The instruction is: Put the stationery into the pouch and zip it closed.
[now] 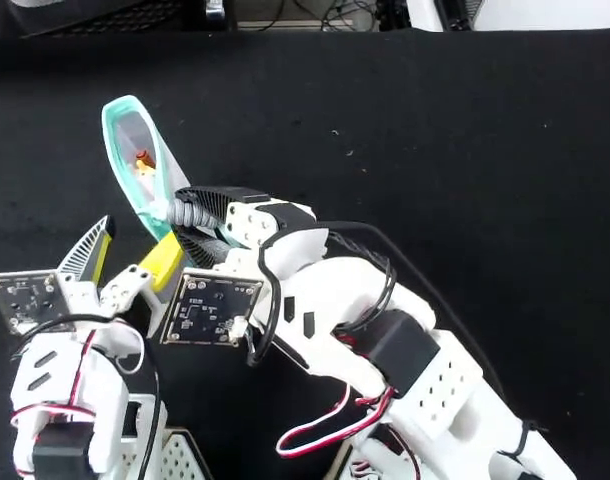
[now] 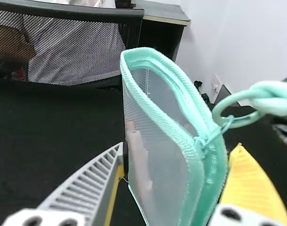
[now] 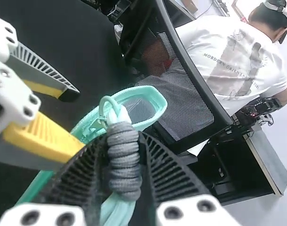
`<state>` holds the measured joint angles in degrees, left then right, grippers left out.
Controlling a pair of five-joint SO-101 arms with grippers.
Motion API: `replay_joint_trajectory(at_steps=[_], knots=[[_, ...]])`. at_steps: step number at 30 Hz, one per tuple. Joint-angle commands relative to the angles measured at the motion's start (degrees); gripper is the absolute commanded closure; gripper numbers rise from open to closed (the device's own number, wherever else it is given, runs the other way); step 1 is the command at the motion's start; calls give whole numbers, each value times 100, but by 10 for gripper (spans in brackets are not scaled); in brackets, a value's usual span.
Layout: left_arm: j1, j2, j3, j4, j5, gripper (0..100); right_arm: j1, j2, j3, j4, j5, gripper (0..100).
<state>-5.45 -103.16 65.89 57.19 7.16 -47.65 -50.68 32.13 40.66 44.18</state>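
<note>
Black cloth covers the bench; toward its left edge the mesh pouch stands on end, with an orange item inside. The left fingers are closing around the pouch's lower end, and the right fingers are clenched on the grey zip cord. The pouch looks light and floppy, so the stiffer zip seam is probably a better hold than the yielding mesh.

My left claw closing around the pouch and my right claw on its grey pull cord crowd together, blocking its near end. The black table beyond and to my right lies open.
</note>
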Motion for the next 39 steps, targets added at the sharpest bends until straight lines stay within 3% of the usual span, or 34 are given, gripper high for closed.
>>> replay_joint_trajectory(at_steps=[1, 4, 5, 11, 18, 26, 29, 35, 39], knots=[[-57, 26, -127, -114, 0, 773, -70, -127, -110, -158, 26, 986], [-48, 9, -145, -114, -88, 922, -70, -136, -101, -158, 0, 986], [-48, 9, -154, -114, -308, 927, -70, -136, -92, -158, 0, 986], [497, 9, -488, 343, -598, 924, -53, -189, 180, -176, -360, 986], [884, 9, -1024, 1468, -1934, 927, -62, -664, 690, -158, -607, 986], [892, 9, -1068, 1547, -2084, 927, -62, -2536, 2378, -158, -615, 984], [892, 26, -1068, 1547, -2084, 925, -44, -2967, 2712, -149, -941, 975], [892, 62, -1464, 1547, -2690, 927, -70, -3152, 2765, -149, -1626, 807], [892, 62, -1508, 1556, -2760, 927, -70, -3169, 2756, -176, -1925, 829]])
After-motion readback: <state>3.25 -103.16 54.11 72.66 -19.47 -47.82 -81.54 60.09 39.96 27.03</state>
